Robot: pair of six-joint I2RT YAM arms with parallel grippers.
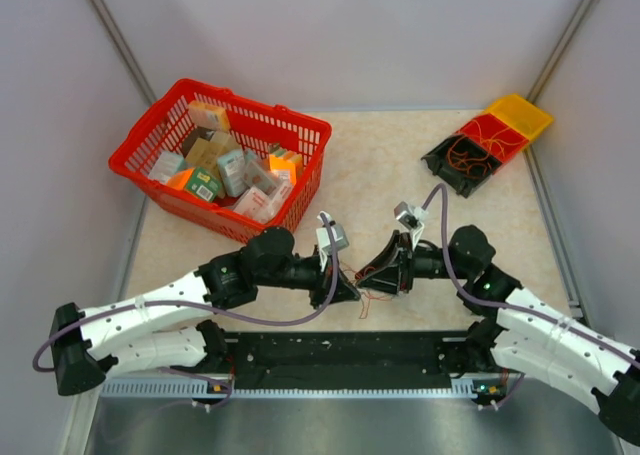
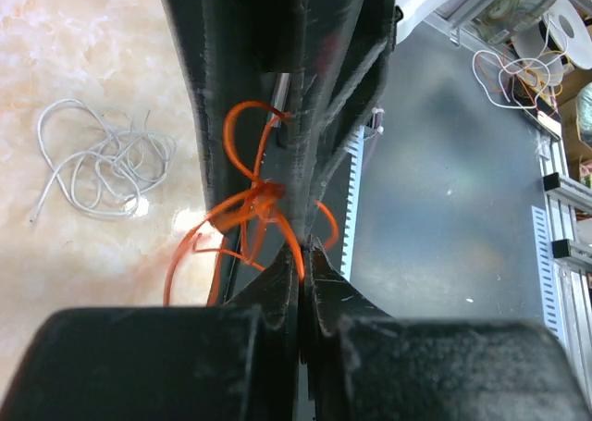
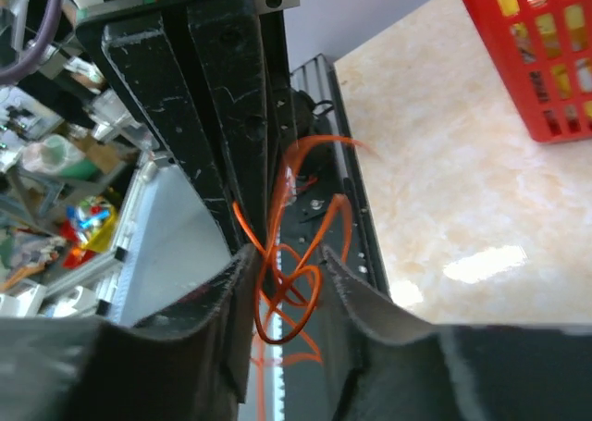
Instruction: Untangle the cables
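The left claw (image 2: pixel 301 251) is pinching shut on the tangle of thin orange wires (image 2: pixel 262 197), holding it over the near edge of the pale stone-look table (image 2: pixel 74 32). The right claw (image 3: pixel 289 262) is standing apart, orange loops hanging between its fingers. A thin whitish wire bunch (image 2: pixel 102 167) is lying nearby.

We see a red plastic basket (image 1: pixel 262 110) standing on a beige, marble-patterned tabletop (image 1: pixel 380 165), filled with small cartons (image 1: pixel 232 170) in teal, tan, orange and white. Well to the right of the basket, near the far corner, lies a compartment tray (image 1: pixel 520 115) with black, red and yellow sections. Nearer than the basket, a black strip (image 1: pixel 340 360) runs along the tabletop's edge.
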